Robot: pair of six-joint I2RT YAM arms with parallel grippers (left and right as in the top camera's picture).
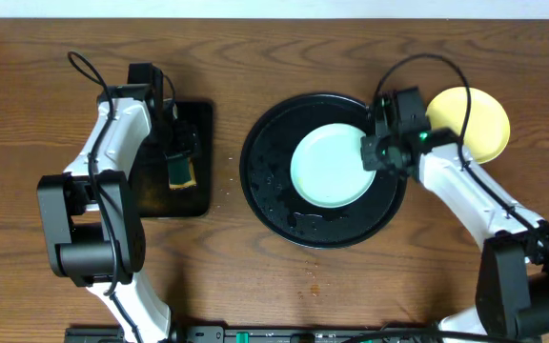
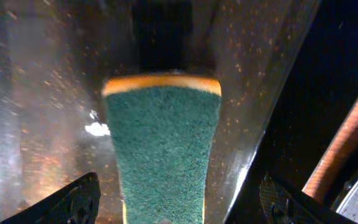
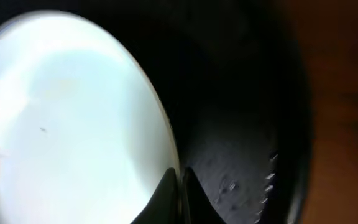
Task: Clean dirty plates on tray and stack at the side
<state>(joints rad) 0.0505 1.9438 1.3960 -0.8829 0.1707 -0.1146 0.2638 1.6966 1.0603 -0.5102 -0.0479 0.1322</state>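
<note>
**Right gripper** (image 3: 180,182): the fingers are drawn narrow, with the tips almost meeting across the rim of the pale blue plate (image 3: 73,112). One tip sits over the plate's face and the other outside its edge. This reads as a pinch on the rim, though the dark wrist view does not show how firm the contact is.

**Plate location:** it is held above the middle of the round tray (image 1: 265,191), and the gripper is at the edge nearest the right arm. The bare tray floor around it is glossy and speckled, apparently with droplets.

**Handling, as judged:** the plate is thin plastic, so it should be light, not brittle, and stiff enough to lift by one edge. It is smooth and probably wet, so expect it to slip. Seat the pads well over the raised lip. A hold on one side lets the plate pivot, so keep any tilt small.

**Yellow plate** (image 1: 484,124): it rests on the table (image 1: 274,286) just beside the round tray, partly under the right arm. Whether another plate lies beneath it cannot be told.

**Left gripper** (image 2: 178,183): the fingers are spread wide, with a gap on each side of the sponge (image 2: 163,149). The sponge lies green face up on the rectangular tray (image 1: 200,129), well apart from the plates. It should be soft and easy to compress, so grip it across its width.
</note>
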